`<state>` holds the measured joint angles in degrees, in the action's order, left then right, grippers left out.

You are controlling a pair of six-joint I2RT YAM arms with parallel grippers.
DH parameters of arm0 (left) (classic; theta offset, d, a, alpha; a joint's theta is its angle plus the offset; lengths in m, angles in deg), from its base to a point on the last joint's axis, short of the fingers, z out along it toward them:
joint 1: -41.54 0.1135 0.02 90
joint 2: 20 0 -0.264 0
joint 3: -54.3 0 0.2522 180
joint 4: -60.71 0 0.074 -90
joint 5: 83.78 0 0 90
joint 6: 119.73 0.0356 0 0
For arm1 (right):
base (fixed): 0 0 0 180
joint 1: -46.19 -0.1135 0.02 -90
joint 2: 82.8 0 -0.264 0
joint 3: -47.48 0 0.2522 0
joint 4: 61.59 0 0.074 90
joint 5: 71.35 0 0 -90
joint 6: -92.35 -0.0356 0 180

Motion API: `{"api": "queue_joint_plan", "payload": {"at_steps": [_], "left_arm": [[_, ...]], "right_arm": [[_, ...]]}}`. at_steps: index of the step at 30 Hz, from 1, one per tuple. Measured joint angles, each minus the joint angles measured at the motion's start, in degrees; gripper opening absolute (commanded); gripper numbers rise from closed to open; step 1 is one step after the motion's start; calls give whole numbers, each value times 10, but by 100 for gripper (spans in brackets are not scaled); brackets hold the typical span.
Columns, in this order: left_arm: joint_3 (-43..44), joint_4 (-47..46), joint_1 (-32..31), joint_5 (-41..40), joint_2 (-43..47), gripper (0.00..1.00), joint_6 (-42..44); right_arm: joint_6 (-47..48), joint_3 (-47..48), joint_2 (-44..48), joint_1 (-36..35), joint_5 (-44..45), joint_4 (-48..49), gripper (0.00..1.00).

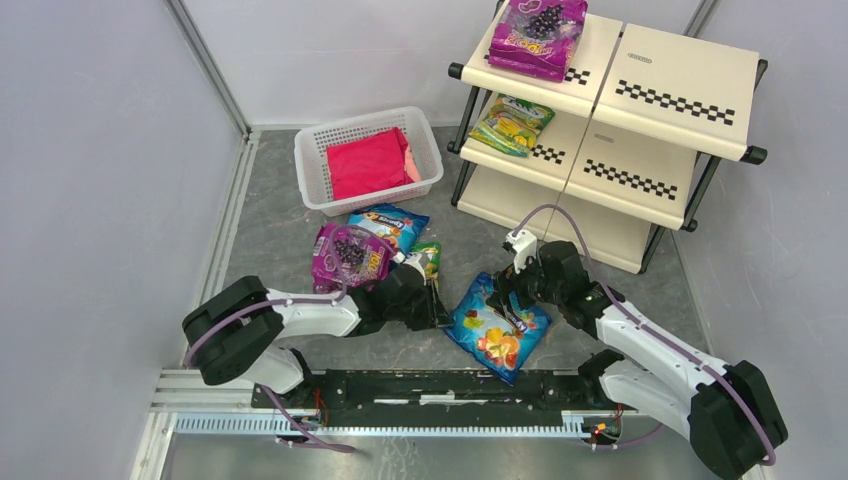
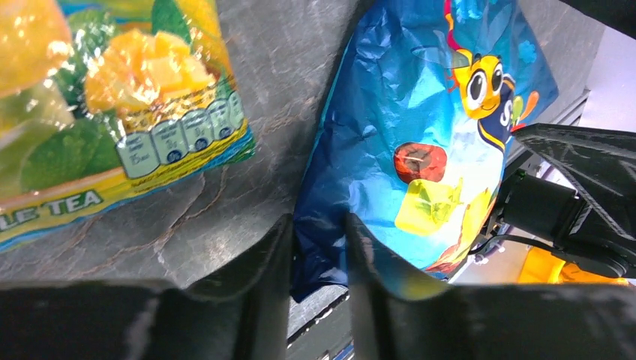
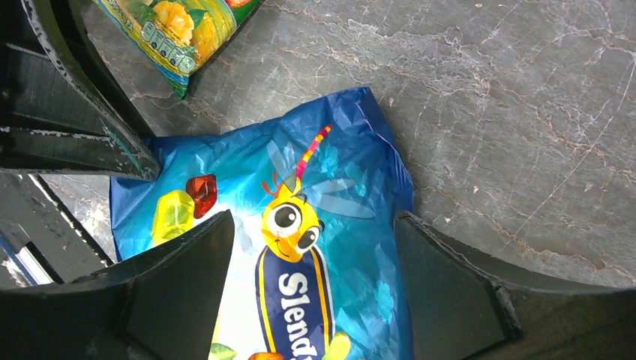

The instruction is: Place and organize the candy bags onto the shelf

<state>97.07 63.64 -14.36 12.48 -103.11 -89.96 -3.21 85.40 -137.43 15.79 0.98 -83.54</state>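
Seen from above, the cream three-tier shelf (image 1: 690,70) is standing at the back right of the grey table; a purple grape candy bag (image 1: 540,35) is lying on its top tier and a green-yellow lemon candy bag (image 1: 513,125) on its middle tier, both at the left end.

Left of the shelf, a white lattice basket (image 1: 310,150) is holding a pink folded cloth (image 1: 368,165). In front of the shelf, a blue Slendy candy bag (image 1: 497,327) is lying flat between your two grippers. Further left of it, three more bags are clustering: a blue one (image 1: 390,228), a purple grape one (image 1: 348,257) and a lemon tea one (image 1: 428,262).

Your right gripper (image 3: 313,221) is hanging over the blue Slendy bag with its fingers spread wide to either side of the bee print, gripping nothing. Your left gripper (image 2: 319,221) is sitting at that bag's left edge with only a narrow gap between its fingers; the bag's corner is showing in that gap, though I cannot tell whether it is being pinched.
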Motion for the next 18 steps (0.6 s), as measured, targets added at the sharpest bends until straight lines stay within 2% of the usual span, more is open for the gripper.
{"api": "queue_joint_plan", "payload": {"at_steps": [3, 4, 5, 8, 18], "left_arm": [[11, 1, 0, 0, 0, 14, 0], [15, 0, 0, 0, 0, 5, 0], [20, -2, 0, 1, 0, 2, 0], [26, -8, 0, 4, 2, 2, -1], [55, -4, -1, 18, 33, 2, -14]], "right_arm": [[7, 0, -1, 0, 2, 0, 89], [8, 0, -1, 0, 2, 0, 91], [9, 0, -1, 0, 2, 0, 93], [9, 0, -2, 0, 1, -1, 98], [-20, 9, -27, -18, -37, -5, 98]]}}
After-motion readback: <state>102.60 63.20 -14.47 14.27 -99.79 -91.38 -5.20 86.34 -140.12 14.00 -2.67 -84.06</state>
